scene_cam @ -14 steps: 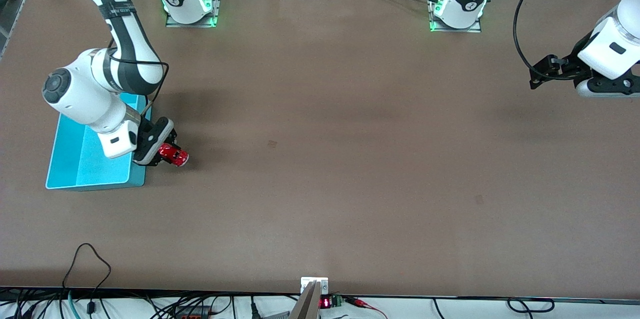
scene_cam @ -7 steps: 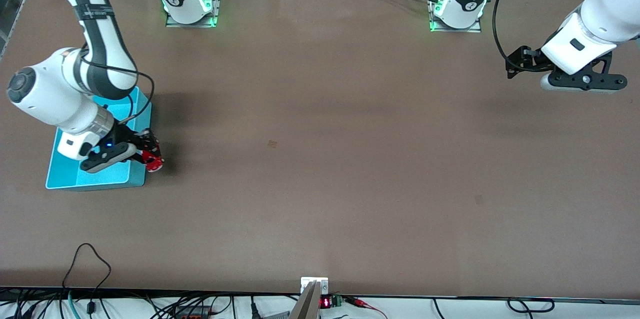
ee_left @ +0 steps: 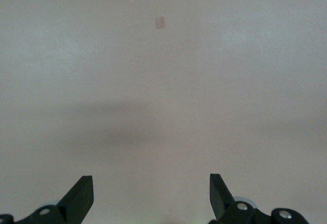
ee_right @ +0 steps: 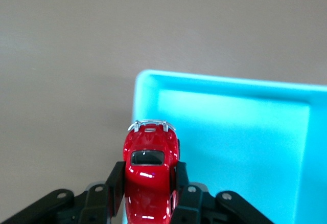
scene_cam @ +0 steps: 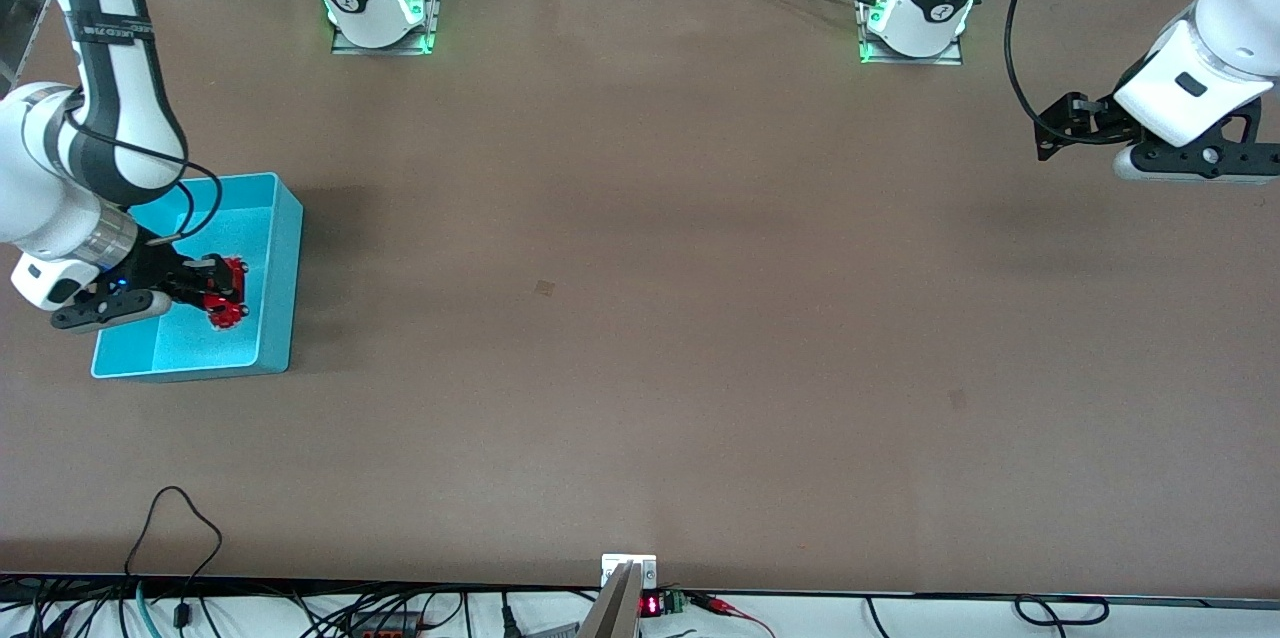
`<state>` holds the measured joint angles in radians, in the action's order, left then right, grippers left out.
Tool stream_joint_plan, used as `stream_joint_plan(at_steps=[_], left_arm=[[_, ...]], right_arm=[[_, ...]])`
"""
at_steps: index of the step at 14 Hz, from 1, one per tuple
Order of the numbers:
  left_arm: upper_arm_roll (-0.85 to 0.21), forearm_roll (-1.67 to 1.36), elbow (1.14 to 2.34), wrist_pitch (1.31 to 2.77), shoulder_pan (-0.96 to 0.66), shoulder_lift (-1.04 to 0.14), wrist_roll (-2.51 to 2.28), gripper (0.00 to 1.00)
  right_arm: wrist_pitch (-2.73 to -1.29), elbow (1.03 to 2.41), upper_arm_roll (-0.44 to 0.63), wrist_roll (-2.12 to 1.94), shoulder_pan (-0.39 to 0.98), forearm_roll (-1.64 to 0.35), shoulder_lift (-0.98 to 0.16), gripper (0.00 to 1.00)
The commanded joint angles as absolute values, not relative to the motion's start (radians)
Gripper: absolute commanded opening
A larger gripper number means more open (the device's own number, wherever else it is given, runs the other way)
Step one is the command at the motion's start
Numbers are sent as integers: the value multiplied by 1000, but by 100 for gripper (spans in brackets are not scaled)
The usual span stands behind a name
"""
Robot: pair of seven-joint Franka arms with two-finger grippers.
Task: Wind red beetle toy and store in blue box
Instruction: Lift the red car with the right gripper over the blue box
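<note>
The red beetle toy (scene_cam: 226, 294) hangs in the air over the blue box (scene_cam: 287, 248), with my right gripper (scene_cam: 218, 290) shut on it. In the right wrist view the black fingers (ee_right: 115, 183) clamp both sides of the toy (ee_right: 149, 157), whose nose reaches over the box's rim (ee_right: 219, 83) close to a corner. The box stands at the right arm's end of the table. My left gripper (scene_cam: 1052, 126) hangs open over bare table at the left arm's end. In the left wrist view that gripper (ee_left: 149, 193) has nothing between its fingers.
A small dark mark (scene_cam: 544, 288) lies mid-table and also shows as a pale patch (ee_left: 160, 23) in the left wrist view. A loose black cable (scene_cam: 180, 518) loops on the table near the front edge. The two arm bases (scene_cam: 380, 13) stand along the table edge farthest from the front camera.
My right gripper has carried the toy from beside the box to over its inside. The left arm has shifted a little at its end of the table.
</note>
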<state>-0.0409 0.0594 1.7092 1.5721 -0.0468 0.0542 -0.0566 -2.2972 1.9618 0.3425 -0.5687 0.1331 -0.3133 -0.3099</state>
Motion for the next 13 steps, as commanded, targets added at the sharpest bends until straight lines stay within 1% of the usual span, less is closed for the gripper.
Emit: stream_joint_plan(at_steps=[1, 3, 4, 8, 11, 13], left_arm=[[-43, 68, 1675, 1563, -17, 28, -48, 100], [-44, 66, 1677, 1562, -11, 28, -48, 100], [-44, 69, 1677, 1562, -11, 28, -48, 100], [-54, 71, 1677, 1555, -12, 28, -48, 100], [-55, 75, 1675, 1557, -12, 28, -48, 100], [-55, 75, 1675, 1559, -12, 29, -48, 100]], right_arm=[[-2279, 1944, 353, -551, 91, -296, -347, 4], [-2278, 1948, 353, -546, 66, -293, -374, 7], [-2278, 1950, 354, -542, 67, -276, -393, 10], [-2289, 1960, 356, -548, 29, -239, -452, 9], [-2350, 1986, 356, -555, 12, -239, -480, 11], [-2402, 1999, 356, -555, 12, -241, -498, 17]])
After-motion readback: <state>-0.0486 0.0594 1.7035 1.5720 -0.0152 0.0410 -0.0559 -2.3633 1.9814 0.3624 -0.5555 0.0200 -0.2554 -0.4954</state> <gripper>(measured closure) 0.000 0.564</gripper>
